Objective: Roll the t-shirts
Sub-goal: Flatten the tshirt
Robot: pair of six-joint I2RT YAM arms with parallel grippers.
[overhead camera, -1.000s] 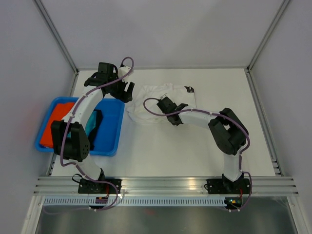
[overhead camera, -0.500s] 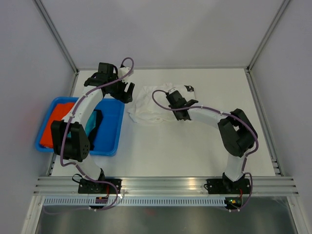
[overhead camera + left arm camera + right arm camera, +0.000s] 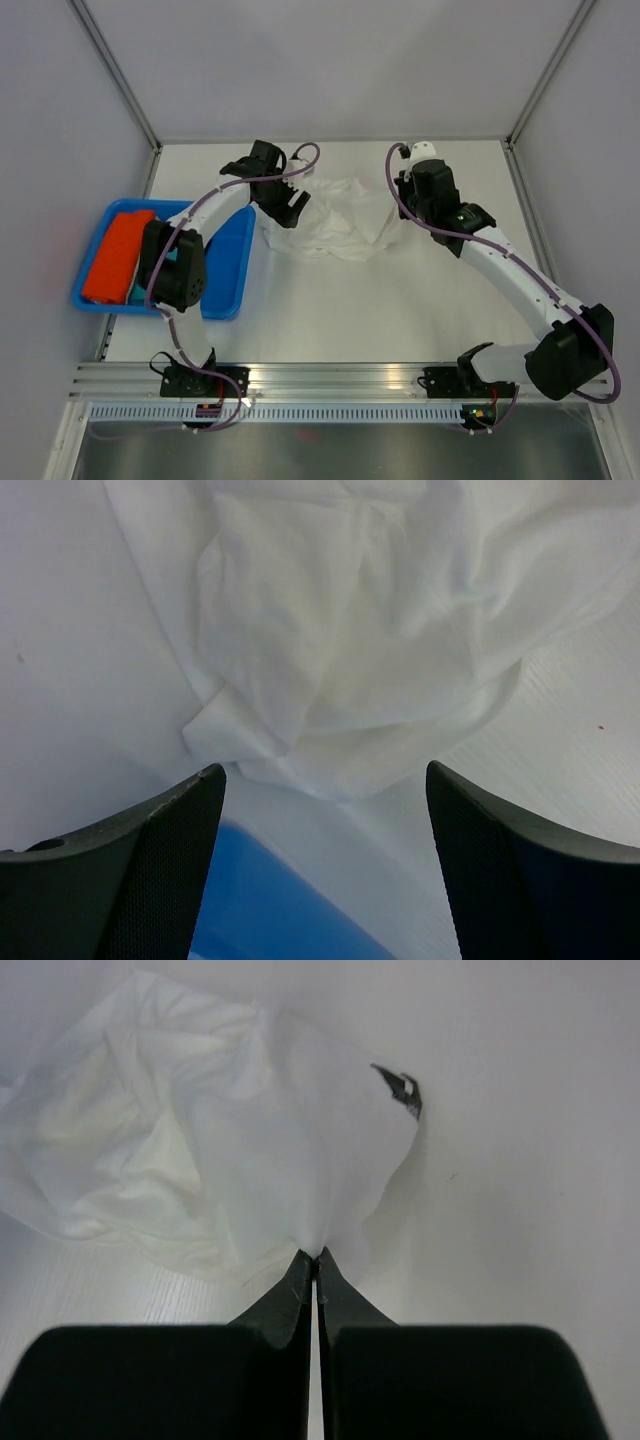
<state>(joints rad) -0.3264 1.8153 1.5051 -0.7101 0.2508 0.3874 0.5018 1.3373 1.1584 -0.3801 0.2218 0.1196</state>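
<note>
The white t-shirt (image 3: 335,215) lies crumpled at the middle back of the table. My right gripper (image 3: 402,200) is shut on a pinch of its right edge and holds that fabric lifted. In the right wrist view the shut gripper (image 3: 317,1256) grips the shirt (image 3: 200,1150), and a small black print (image 3: 400,1090) shows at its far edge. My left gripper (image 3: 292,203) is open and empty over the shirt's left edge. In the left wrist view the open gripper (image 3: 325,810) hovers above the bunched shirt (image 3: 340,660).
A blue bin (image 3: 228,275) stands at the left with a red folded cloth (image 3: 115,250) and a teal item (image 3: 135,292) in it. Its blue rim (image 3: 270,900) shows under my left gripper. Metal frame posts stand at the table's back corners.
My right arm swung from above the shirt's middle to its right edge and now pinches the fabric. My left gripper moved right from the table's back left to the shirt's left edge.
</note>
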